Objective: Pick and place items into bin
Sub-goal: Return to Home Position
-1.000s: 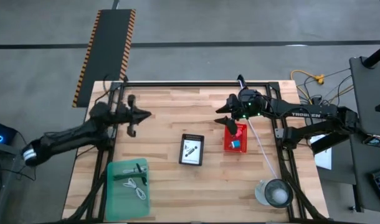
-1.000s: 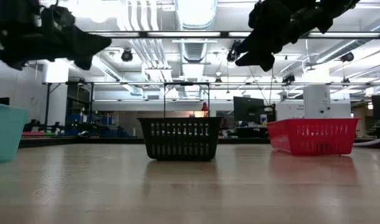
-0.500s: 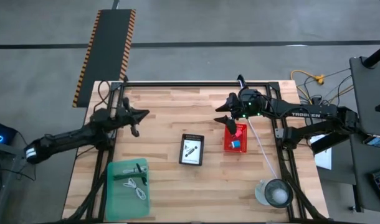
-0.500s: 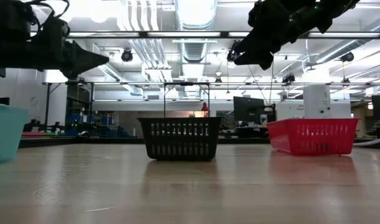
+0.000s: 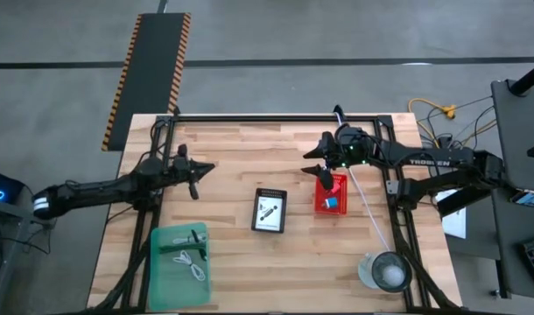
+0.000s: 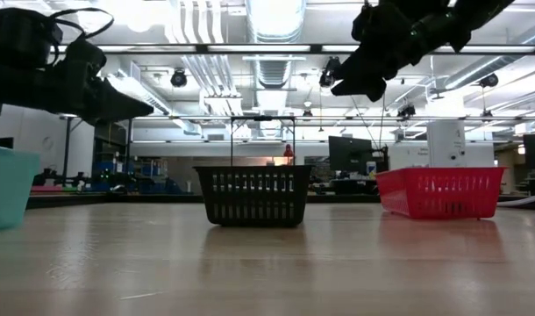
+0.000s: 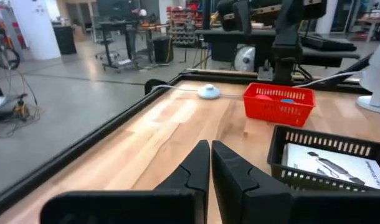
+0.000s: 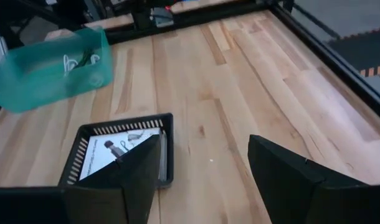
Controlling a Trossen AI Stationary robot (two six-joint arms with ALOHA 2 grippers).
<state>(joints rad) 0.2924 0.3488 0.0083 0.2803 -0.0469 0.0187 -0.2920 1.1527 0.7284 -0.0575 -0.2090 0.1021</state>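
Observation:
My left gripper point(image 5: 204, 167) hangs shut and empty above the table's left part, pointing level toward the table's right side; its fingers point(image 7: 210, 163) are together. The black basket holds a white printed card point(image 5: 269, 212). My right gripper point(image 5: 312, 166) stands open and empty in the air at the far left corner of the red bin point(image 5: 331, 193), which holds a blue item point(image 5: 333, 202). A green bin point(image 5: 179, 254) at the near left holds a coiled white cable point(image 5: 193, 262) and a green strip point(image 5: 190, 238).
A white lamp with a round base stands at the near right. A white disc point(image 7: 209, 92) on a white cord lies at the far edge. Black frame rails run along the table's sides. Bare wood lies between the bins.
My left gripper has sunk lower over the table's left part and swung a little toward the near edge, staying shut. The right arm and the bins have kept still.

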